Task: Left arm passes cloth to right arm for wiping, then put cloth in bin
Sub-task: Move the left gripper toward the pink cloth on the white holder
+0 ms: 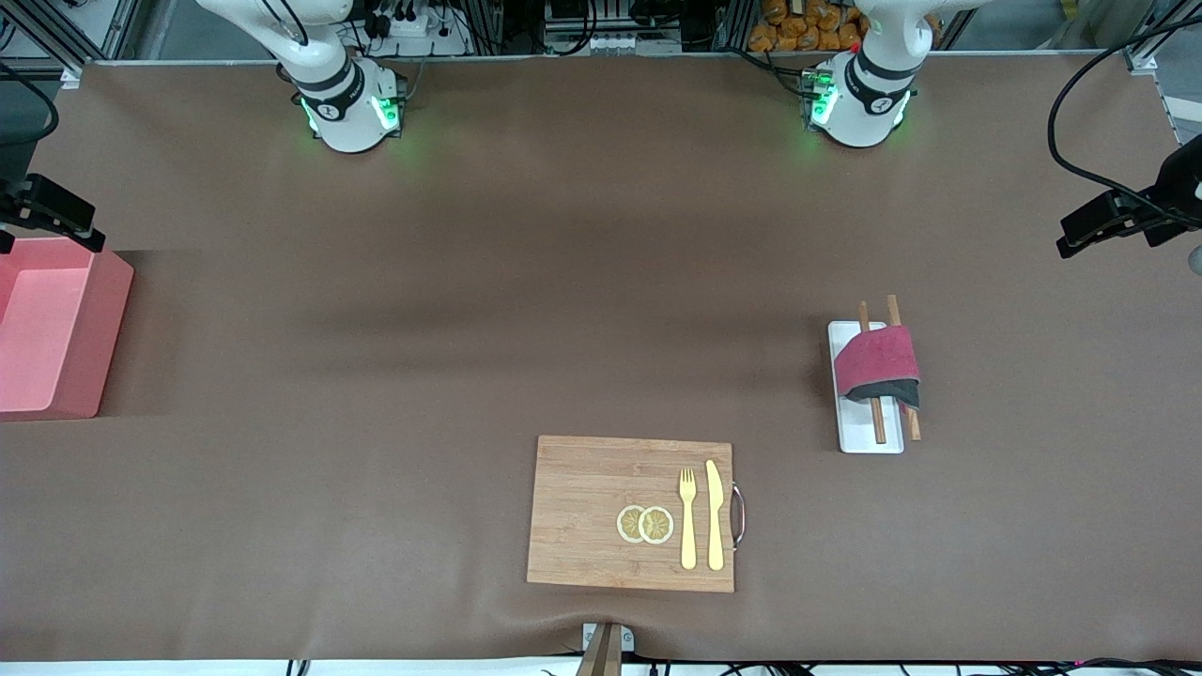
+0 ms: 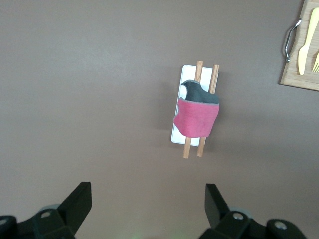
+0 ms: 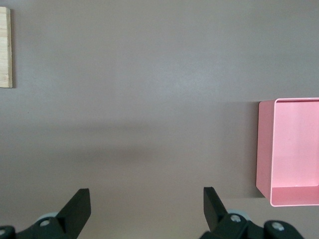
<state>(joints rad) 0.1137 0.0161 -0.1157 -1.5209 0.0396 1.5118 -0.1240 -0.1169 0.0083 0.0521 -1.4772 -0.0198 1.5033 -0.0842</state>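
Observation:
The crimson-pink cloth [image 1: 878, 364], dark grey edge showing, hangs over two wooden sticks [image 1: 877, 421] on a flat white narrow tray [image 1: 869, 441] toward the left arm's end of the table. In the left wrist view the cloth [image 2: 197, 117] lies well below my left gripper [image 2: 148, 191], which is open and empty high over bare table. My right gripper [image 3: 147, 196] is open and empty high over bare table beside the pink bin [image 3: 294, 149]. The bin [image 1: 56, 329] stands at the right arm's end. Both hands are at the side edges of the front view; the bases show too.
A wooden cutting board [image 1: 601, 512] with two lemon slices [image 1: 645, 524], a yellow fork [image 1: 687, 516] and knife [image 1: 715, 514] lies near the front camera's edge. My black grippers hover at both table ends.

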